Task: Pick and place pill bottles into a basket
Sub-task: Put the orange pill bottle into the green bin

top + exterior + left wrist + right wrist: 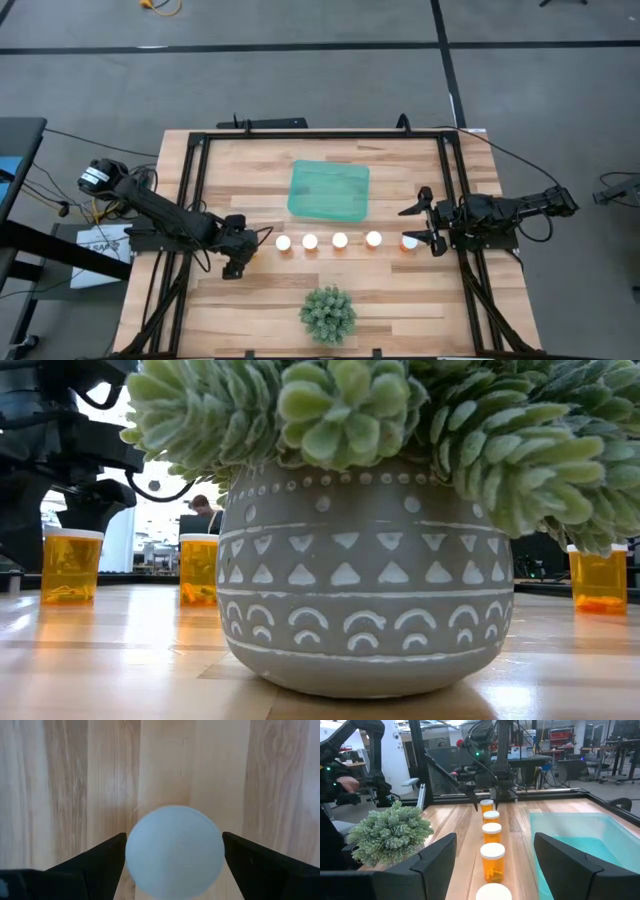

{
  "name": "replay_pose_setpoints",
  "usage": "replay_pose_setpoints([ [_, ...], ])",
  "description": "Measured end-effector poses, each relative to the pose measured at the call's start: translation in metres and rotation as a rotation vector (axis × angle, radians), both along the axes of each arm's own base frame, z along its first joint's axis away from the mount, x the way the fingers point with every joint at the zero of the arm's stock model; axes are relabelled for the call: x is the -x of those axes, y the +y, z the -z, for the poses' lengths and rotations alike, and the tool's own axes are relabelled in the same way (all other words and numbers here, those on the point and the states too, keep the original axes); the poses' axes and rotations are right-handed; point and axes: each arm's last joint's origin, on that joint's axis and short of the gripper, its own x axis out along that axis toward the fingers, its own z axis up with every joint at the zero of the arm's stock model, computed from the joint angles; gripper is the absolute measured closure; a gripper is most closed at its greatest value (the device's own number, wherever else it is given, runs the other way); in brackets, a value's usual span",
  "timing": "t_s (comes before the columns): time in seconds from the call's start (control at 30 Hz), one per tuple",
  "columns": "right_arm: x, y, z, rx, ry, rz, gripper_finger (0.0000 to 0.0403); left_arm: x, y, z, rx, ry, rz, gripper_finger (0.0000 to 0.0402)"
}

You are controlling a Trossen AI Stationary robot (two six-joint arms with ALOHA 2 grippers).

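Observation:
Six orange pill bottles with white caps stand upright in a row across the table (340, 240), also seen in the right wrist view (492, 832). My left gripper (240, 255) points down over the leftmost bottle (174, 851), open, one finger on either side of its cap. I cannot tell whether the fingers touch it. My right gripper (424, 224) lies level and open, pointing toward the table's left. The rightmost bottle (409, 242) stands just before its fingers (493, 892). The teal basket (328, 192) sits behind the row.
A spiky green plant in a grey patterned pot (328, 313) stands near the front edge and fills the low view (365, 580). A black frame (195, 200) borders the table's sides and back. A person (342, 785) is beyond the table's front edge.

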Motion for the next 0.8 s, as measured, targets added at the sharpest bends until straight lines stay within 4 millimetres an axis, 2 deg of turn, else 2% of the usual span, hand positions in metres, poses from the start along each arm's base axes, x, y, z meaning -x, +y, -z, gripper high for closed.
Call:
replay_pose_setpoints([
  [0.1,0.000,0.000,0.000,0.000,0.000,0.000,0.0143,0.000,0.000,0.000,-0.002,-0.001,-0.003,0.0104],
  [0.53,0.000,0.000,0.000,0.000,0.000,0.000,0.0143,-0.003,0.008,0.000,-0.051,-0.019,-0.049,0.0219],
  [0.7,0.000,0.000,0.000,0.000,0.000,0.000,0.0143,-0.006,0.015,-0.003,-0.102,-0.039,-0.076,0.0218],
  [0.8,0.000,0.000,0.000,0.000,0.000,0.000,0.0143,-0.012,0.018,-0.013,-0.158,-0.086,-0.095,0.0205],
])
